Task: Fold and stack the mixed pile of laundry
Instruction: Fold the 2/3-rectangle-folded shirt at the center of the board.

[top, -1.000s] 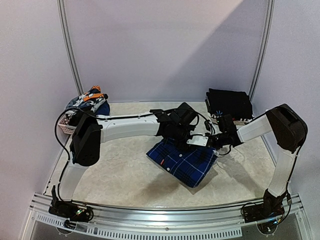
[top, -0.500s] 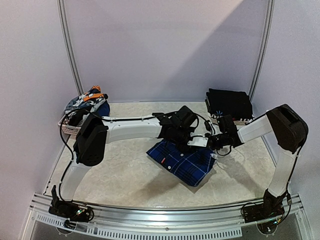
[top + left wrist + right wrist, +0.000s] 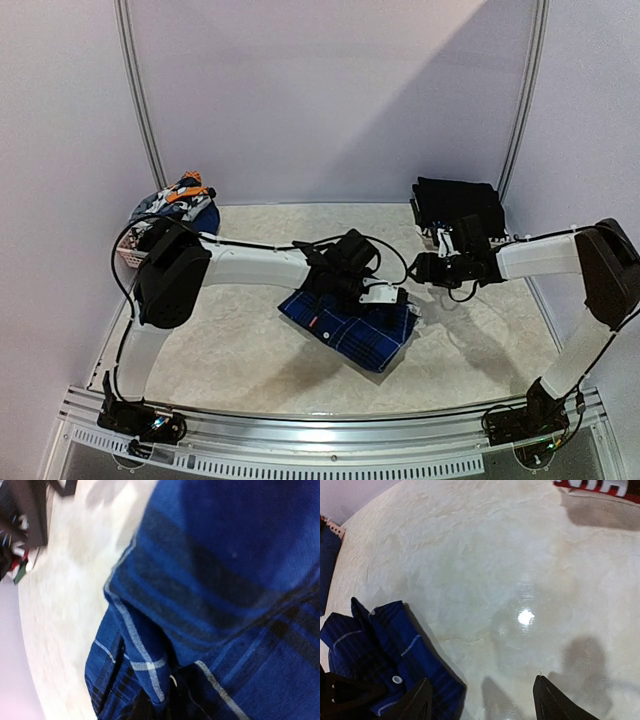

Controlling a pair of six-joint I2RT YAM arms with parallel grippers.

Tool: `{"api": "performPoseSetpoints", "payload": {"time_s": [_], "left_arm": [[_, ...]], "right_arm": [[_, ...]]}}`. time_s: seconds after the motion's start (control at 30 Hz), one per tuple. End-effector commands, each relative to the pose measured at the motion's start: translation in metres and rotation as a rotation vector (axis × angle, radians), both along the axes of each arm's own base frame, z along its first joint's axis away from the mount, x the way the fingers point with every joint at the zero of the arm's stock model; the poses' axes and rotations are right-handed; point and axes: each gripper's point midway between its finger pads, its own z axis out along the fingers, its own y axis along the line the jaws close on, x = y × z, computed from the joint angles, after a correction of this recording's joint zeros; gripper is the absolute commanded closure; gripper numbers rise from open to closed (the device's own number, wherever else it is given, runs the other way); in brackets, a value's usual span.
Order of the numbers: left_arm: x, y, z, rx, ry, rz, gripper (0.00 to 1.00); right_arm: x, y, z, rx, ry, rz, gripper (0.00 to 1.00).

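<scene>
writing: you get only white letters on a red strip [image 3: 600, 486] at the top edge of the right wrist view, cut off and unreadable. A small red mark on the shirt in the top view is too small to read.
left tool [image 3: 383, 297]: clenched. It sits on the back part of the blue plaid shirt [image 3: 345, 325] and seems to pinch the cloth. The left wrist view is filled with shirt fabric [image 3: 225, 580], so you can't see the fingers.
right tool [image 3: 481, 679]: released, fingers [image 3: 422, 700] wide apart over bare tabletop [image 3: 520, 580], holding and touching nothing. It is just right of the shirt.
left arm [image 3: 250, 265]: stretched low from the left across to mid-tabletop, wrist bent down onto the shirt.
right arm [image 3: 535, 258]: forearm about level, reaching left, with its tool [image 3: 420, 268] near the left one.
shirt: folded into a flat bundle at mid-tabletop, a white button [image 3: 396, 679] showing.
rest of laundry: a mixed pile [image 3: 180, 200] heaped at far left on the pale basket [image 3: 130, 257], and black folded garments [image 3: 458, 205] stacked at far right.
</scene>
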Motion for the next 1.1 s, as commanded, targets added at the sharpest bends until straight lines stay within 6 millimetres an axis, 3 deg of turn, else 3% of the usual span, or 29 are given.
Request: {"api": "performPoseSetpoints", "payload": {"time_s": [0.0,0.3,0.67,0.87,1.07], "left_arm": [[0.022,0.024,0.006,-0.022,0.007,0.13,1.0],[0.033,0.046,0.002,-0.08,0.15,0.303,0.99],[0.048,0.07,0.002,-0.115,0.198,0.446,0.95],[0.064,0.072,0.01,-0.181,0.132,0.5,0.72],[0.081,0.079,0.049,-0.323,0.053,0.574,0.43]], "right_arm": [[-0.005,-0.044,-0.006,-0.147,0.009,-0.14,0.28],[-0.011,-0.063,0.016,-0.176,-0.046,-0.217,0.21],[-0.019,-0.051,0.046,-0.08,-0.121,-0.153,0.21],[-0.023,-0.047,0.05,-0.053,-0.125,-0.137,0.2],[-0.028,-0.048,0.052,-0.041,-0.132,-0.14,0.19]]}}
